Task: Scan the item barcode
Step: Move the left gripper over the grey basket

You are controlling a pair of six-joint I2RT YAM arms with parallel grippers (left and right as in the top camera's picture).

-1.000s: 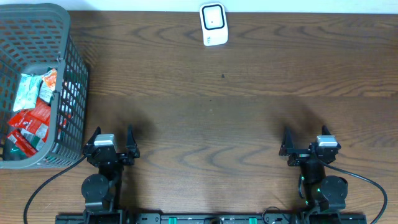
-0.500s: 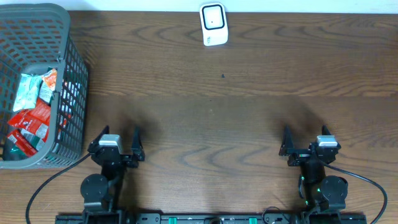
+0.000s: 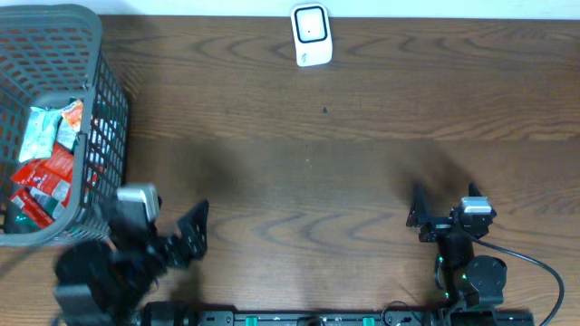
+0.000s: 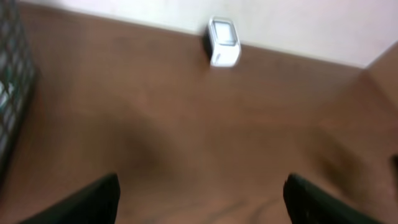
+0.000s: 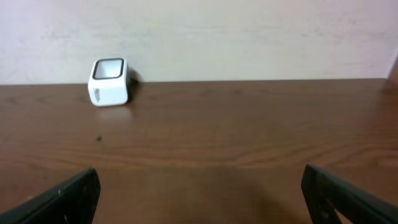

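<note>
Reaching into the basket [image 3: 101, 118] at the bench's left edge needs the left gripper [image 3: 168, 224], spread and empty, centred above one packet [image 3: 45, 174], clear of the rim.

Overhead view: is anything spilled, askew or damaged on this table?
Nothing stands out. The scanner sits at the far edge, the packets lie inside the basket, and the left gripper and right gripper are open and empty. Only the left arm looks blurred.
</note>
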